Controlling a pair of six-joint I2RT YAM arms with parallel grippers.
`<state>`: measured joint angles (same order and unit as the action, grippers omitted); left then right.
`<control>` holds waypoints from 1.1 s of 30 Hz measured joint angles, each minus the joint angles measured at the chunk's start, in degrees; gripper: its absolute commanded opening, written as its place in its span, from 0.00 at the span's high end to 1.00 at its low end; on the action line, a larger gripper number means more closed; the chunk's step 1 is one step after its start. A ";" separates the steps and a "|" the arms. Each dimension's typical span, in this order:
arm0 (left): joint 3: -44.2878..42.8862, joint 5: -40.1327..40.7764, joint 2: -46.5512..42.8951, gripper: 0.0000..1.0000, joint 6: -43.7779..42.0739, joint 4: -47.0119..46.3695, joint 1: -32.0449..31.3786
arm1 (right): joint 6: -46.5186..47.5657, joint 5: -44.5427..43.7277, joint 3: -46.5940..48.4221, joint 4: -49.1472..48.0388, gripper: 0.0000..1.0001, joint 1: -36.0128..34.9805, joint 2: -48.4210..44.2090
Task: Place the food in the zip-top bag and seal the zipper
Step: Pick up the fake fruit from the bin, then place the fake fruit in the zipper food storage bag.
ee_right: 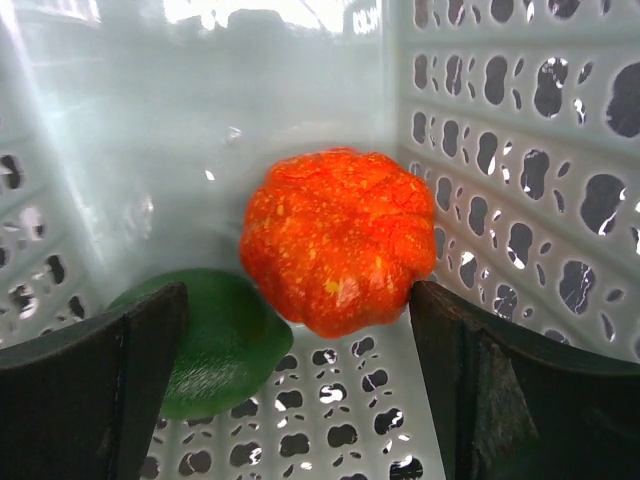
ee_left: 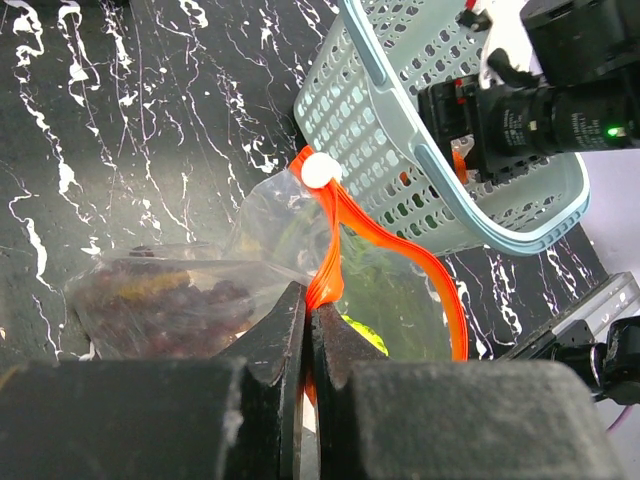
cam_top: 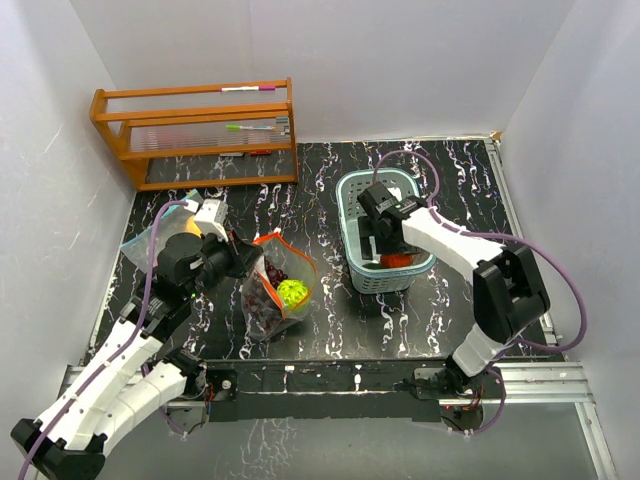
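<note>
Resting between white walls (cam_top: 400,60), black marbled table (cam_top: 330,190); left pincer (ee_left: 308,300) pinches bag (ee_left: 270,215), right pincer (ee_right: 300,292) spread wide

In the right wrist view, the two fingers of the right gripper (ee_right: 310,385) run off the bottom edge, and one covers part of the smooth green fruit (ee_right: 215,340). From above, its tips are hidden under its own wrist down in the basket (cam_top: 346,225), and we see only a bit of the orange-red fruit (cam_top: 398,260). In the left wrist view, the left gripper (ee_left: 308,315) hides the bottom of the zip-top bag (ee_left: 270,215). The bumpy green fruit (ee_left: 362,335) is just a small peek, the grapes (ee_left: 170,300) look blurry through the plastic, and the basket runs off the top edge. From above, a yellow thing (cam_top: 190,228) is mostly covered by the left arm; we cannot tell what it is.
</note>
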<state>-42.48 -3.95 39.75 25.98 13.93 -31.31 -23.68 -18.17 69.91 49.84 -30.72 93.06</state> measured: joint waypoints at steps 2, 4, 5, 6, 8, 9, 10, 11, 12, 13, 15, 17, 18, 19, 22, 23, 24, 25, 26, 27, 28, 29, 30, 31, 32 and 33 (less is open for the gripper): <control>0.00 0.00 -0.13 1.00 -0.13 0.02 -0.09 | -0.50 -0.28 -0.74 -0.09 0.04 0.39 1.14; 0.00 0.04 -0.15 1.00 -0.44 0.02 -0.24 | -0.94 -0.57 -1.79 -0.52 0.04 1.22 2.03; 0.00 0.11 -0.15 1.00 -0.52 0.02 -0.35 | -1.11 -0.59 -2.16 -0.92 0.04 1.57 2.40; 0.00 0.15 -0.15 1.00 -0.68 0.02 -0.42 | -1.31 -0.63 -2.47 -1.29 0.04 2.01 2.95; 0.00 0.46 -0.15 1.00 -1.14 0.09 -0.57 | -1.60 -0.76 -3.21 -2.60 0.07 2.71 4.57; 0.00 0.52 -0.15 1.00 -1.27 0.11 -0.66 | -1.75 -0.74 -3.54 -3.34 0.11 2.95 5.51; 0.00 0.57 -0.15 1.00 -1.38 0.15 -0.72 | -1.84 -0.72 -3.87 -4.00 0.17 3.13 6.27; 0.00 0.63 -0.11 1.00 -1.57 0.20 -0.79 | -1.99 -0.57 -4.24 -4.83 0.25 3.23 7.39; 0.00 0.72 -0.09 1.00 -1.66 0.20 -0.81 | -1.97 -0.07 -4.33 -5.44 0.36 3.41 8.17; 0.00 0.85 -0.04 1.00 -1.79 0.20 -0.81 | -1.97 0.44 -4.26 -6.32 0.43 3.54 8.37; 0.00 0.98 0.04 1.00 -1.97 0.17 -0.81 | -2.16 0.90 -4.22 -7.82 0.54 3.58 8.00; 0.00 1.14 0.22 1.00 -2.03 0.15 -0.81 | -1.90 1.55 -4.22 -8.41 0.63 3.58 8.07; 0.00 1.16 0.35 1.00 -2.08 0.13 -0.81 | -1.86 1.84 -4.22 -8.59 0.66 3.58 7.85; 0.00 1.18 0.46 1.00 -2.12 0.07 -0.81 | -1.81 2.03 -4.22 -8.66 0.66 3.58 7.65; 0.00 1.16 0.90 1.00 -2.16 -0.26 -0.81 | -1.38 3.23 -4.24 -8.79 0.67 3.58 6.19; 0.00 1.16 1.01 1.00 -2.14 -0.28 -0.81 | -0.96 3.96 -4.24 -8.90 0.67 3.56 4.72; 0.00 1.14 1.11 1.00 -2.14 -0.31 -0.81 | -0.68 4.59 -4.24 -9.07 0.67 3.58 3.26; 0.00 1.14 1.27 1.00 -2.12 -0.35 -0.81 | -0.33 5.46 -4.22 -9.42 0.67 3.56 1.07; 0.00 1.11 1.40 1.00 -2.12 -0.44 -0.81 | -0.02 6.36 -4.22 -9.79 0.67 3.56 -1.46; 0.00 1.11 1.49 1.00 -2.08 -0.50 -0.81 | 0.33 7.30 -4.11 -10.08 0.67 3.56 -4.07; 0.00 1.09 1.64 1.00 -1.99 -0.63 -0.81 | 0.68 8.07 -4.04 -10.45 0.68 3.56 -6.21; 0.00 1.05 1.79 1.00 -1.92 -0.74 -0.81 | 1.20 9.40 -3.96 -11.06 0.68 3.56 -9.20; 0.00 0.98 1.97 1.00 -1.86 -0.81 -0.81 | 1.62 10.69 -3.69 -11.43 0.68 3.56 -11.76; 0.00 0.92 2.12 1.00 -1.77 -0.92 -0.81 | 2.01 12.07 -3.50 -11.89 0.68 3.56 -13.73; 0.00 0.81 2.38 1.00 -1.68 -1.18 -0.81 | 2.62 14.34 -3.08 -12.55 0.69 3.56 -16.24; 0.00 0.70 2.56 1.00 -1.53 -1.40 -0.81 | 2.86 15.82 -2.71 -12.98 0.69 3.56 -17.79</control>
<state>-42.48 -3.25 42.30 24.45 12.53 -32.12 -20.82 -2.35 67.20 36.86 -27.16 75.26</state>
